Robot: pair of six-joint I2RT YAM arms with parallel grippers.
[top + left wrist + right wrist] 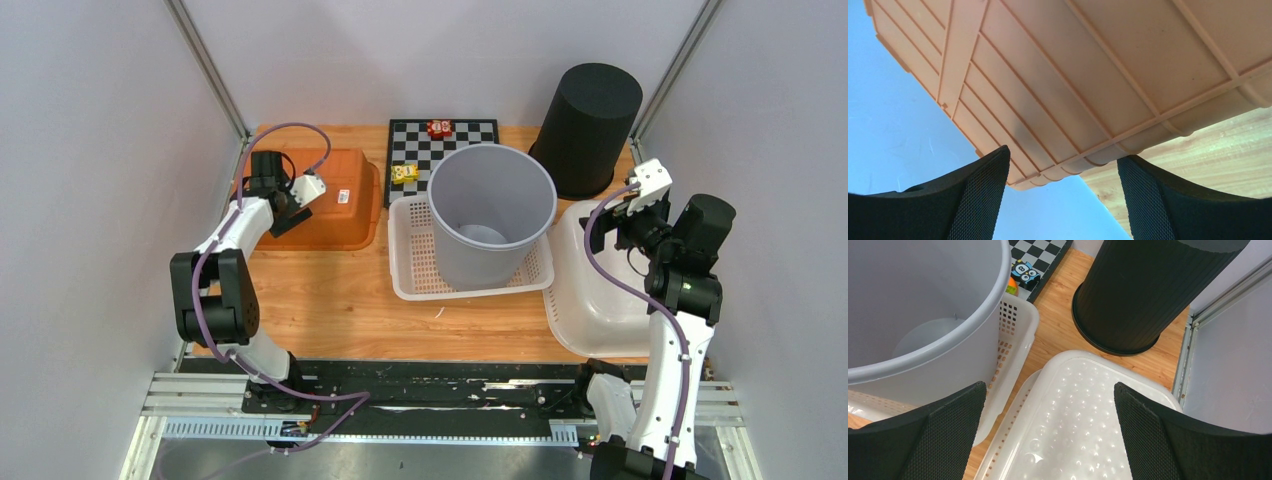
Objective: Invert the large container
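The large container (335, 205), an orange plastic tub, lies bottom up at the back left of the table. Its ribbed underside (1088, 75) fills the left wrist view, with one corner seen against the side wall. My left gripper (290, 218) is at the tub's left end. It is open (1064, 155), its fingers either side of that corner and touching nothing. My right gripper (600, 233) hovers open (1049, 385) over a white tub at the right.
A grey bucket (490, 215) stands upright in a white perforated basket (410, 270) at mid-table. The white tub (600, 300) lies bottom up at the right, next to a black bin (590, 125). A checkerboard (450, 135) with small toys lies at the back.
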